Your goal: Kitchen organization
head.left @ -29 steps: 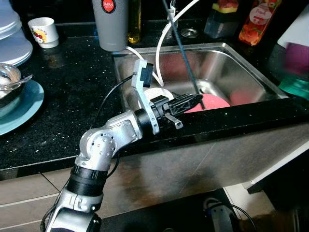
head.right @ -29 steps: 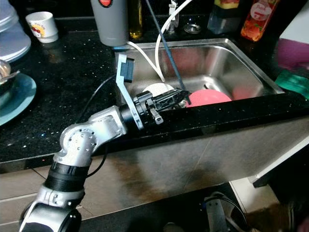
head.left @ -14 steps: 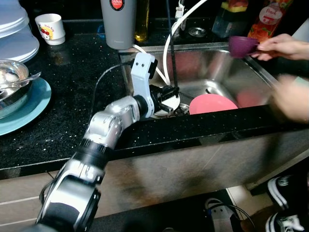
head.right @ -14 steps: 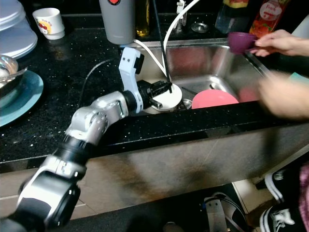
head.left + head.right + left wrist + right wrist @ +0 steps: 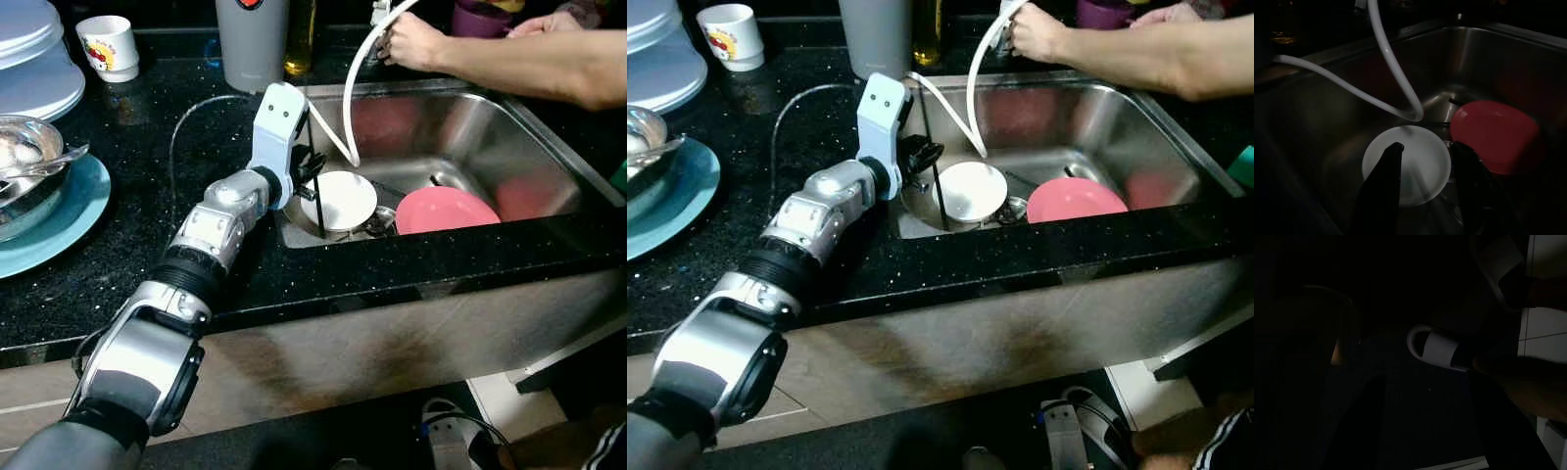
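The left gripper [image 5: 1425,161] hangs over the near left corner of a steel sink [image 5: 549,147], its two black fingers [image 5: 1383,181] spread apart with nothing between them. Seen along the fingers, their tips frame a white bowl [image 5: 1408,164] that sits upright on the sink floor just below; whether they touch it cannot be told. From the head camera the same gripper [image 5: 312,174] shows at the sink's left rim, at the end of a silver arm [image 5: 211,235] that reaches up across a black speckled counter [image 5: 147,166].

Just beside the white bowl lies a pink plate [image 5: 446,209], flat in the sink, with a small metal drain strainer [image 5: 384,217] between them. A white hose [image 5: 348,98] curves down from the tap area and bends back up just above the bowl. At the far rim a person's hand [image 5: 411,41] grips the top of that hose, the bare forearm [image 5: 549,67] running off to the right, with a purple cup [image 5: 477,18] behind it.

On the counter to the left stand a light blue plate [image 5: 54,225] holding a metal bowl [image 5: 24,162] with a spoon, a stack of white plates [image 5: 39,59], a small white mug [image 5: 108,47] and a tall grey tumbler [image 5: 252,39].

The right wrist camera is very dark, and the state of the right gripper cannot be told; a pale sandal [image 5: 1437,348] can be made out on the floor
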Robot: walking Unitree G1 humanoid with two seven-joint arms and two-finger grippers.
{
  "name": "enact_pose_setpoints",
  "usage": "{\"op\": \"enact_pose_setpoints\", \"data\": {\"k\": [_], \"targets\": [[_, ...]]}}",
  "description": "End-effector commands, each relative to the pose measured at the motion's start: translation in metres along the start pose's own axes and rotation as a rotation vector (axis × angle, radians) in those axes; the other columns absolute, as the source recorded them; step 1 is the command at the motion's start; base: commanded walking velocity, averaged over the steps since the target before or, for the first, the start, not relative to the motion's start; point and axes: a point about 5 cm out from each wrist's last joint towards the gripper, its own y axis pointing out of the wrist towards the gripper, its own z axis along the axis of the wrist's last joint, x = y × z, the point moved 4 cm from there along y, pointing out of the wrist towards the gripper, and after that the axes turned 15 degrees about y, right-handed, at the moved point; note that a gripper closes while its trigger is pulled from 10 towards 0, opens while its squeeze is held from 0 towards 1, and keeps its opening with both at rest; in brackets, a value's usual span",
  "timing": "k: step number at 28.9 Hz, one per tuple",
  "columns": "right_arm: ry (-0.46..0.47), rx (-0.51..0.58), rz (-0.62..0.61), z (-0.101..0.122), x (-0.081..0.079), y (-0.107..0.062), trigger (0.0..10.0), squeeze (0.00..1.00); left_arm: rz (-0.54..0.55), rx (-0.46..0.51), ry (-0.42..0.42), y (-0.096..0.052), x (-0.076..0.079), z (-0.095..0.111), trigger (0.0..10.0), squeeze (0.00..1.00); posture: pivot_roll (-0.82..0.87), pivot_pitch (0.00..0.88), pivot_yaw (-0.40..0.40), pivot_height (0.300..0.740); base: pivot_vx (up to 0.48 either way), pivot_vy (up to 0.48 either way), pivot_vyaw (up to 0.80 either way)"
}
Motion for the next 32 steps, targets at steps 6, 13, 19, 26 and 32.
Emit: {"op": "enact_pose_setpoints", "data": {"k": [6,13,19,26,32], "targets": [[0.012,-0.018,-0.007,-0.009,0.003,-0.001,10.0,0.0,-0.109,0.186,-0.107,0.002,0.014,0.034,10.0,0.0,0.0,0.175,-0.014,0.74,0.0,0.0,0.0],[0.026,-0.009,0.043,-0.006,-0.003,-0.001,10.0,0.0,-0.395,0.595,-0.453,-0.045,0.031,0.1,10.0,0.0,0.01,0.169,-0.014,0.74,0.0,0.0,0.0],[0.014,-0.009,0.057,-0.005,-0.005,-0.001,10.0,0.0,-0.319,0.631,-0.486,-0.061,0.033,0.093,10.0,0.0,0.02,0.162,-0.012,0.74,0.0,0.0,0.53],[0.004,-0.01,0.069,-0.003,-0.007,0.0,10.0,0.0,-0.19,0.57,-0.562,-0.075,0.042,0.068,10.0,0.0,0.04,0.154,-0.014,0.74,0.0,0.0,0.79],[-0.005,-0.013,0.081,-0.002,-0.009,0.0,10.0,0.0,-0.099,0.522,-0.535,-0.086,0.042,0.06,10.0,0.0,0.05,0.128,-0.015,0.74,0.0,0.0,0.79]]}}
